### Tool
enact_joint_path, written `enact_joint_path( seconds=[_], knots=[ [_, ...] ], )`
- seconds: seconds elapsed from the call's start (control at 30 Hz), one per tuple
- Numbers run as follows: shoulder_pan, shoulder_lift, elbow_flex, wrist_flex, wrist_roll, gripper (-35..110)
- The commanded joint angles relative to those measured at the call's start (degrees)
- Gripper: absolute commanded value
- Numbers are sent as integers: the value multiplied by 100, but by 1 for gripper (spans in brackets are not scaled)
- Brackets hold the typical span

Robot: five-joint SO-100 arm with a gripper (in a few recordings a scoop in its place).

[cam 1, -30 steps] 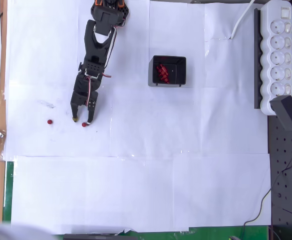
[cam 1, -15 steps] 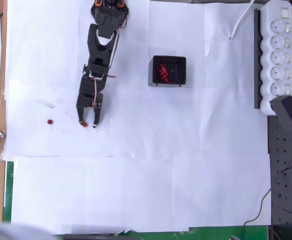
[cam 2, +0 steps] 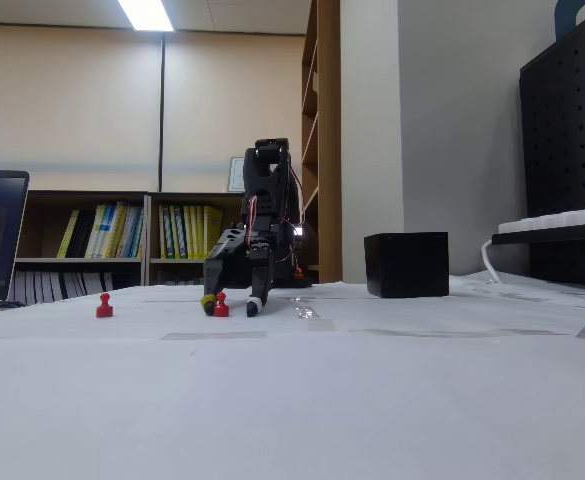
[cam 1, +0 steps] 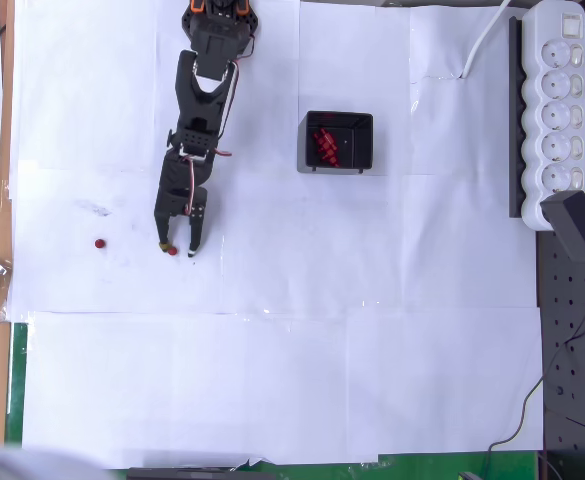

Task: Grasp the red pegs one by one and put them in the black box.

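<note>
Arm reaches down, hand (cam 1: 176,247) parted, fingertips at table.

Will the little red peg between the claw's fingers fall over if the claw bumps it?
Probably. In the fixed view the red peg stands upright on a small base with a narrower top, so a sideways nudge could tip it. It looks tiny next to the claw, so likely very light. Once tipped, its round shape might let it roll on the white paper.
</note>
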Motion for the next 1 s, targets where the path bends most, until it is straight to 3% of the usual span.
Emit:
enact_joint_path(
  seconds=[0.0, 0.2, 0.43, 0.63, 0.73, 0.87, 0.97],
  knots=[
    [123, 88, 229, -114, 9, 16],
    [123, 97, 229, -114, 26, 14],
    [149, 88, 229, -70, 62, 0],
    [167, -44, 272, 264, -105, 0],
    [220, -668, 378, 1828, -255, 0],
    [132, -2083, 1125, 6091, -773, 0],
    [-308, -3059, 1749, 8437, -1538, 0]
  ],
)
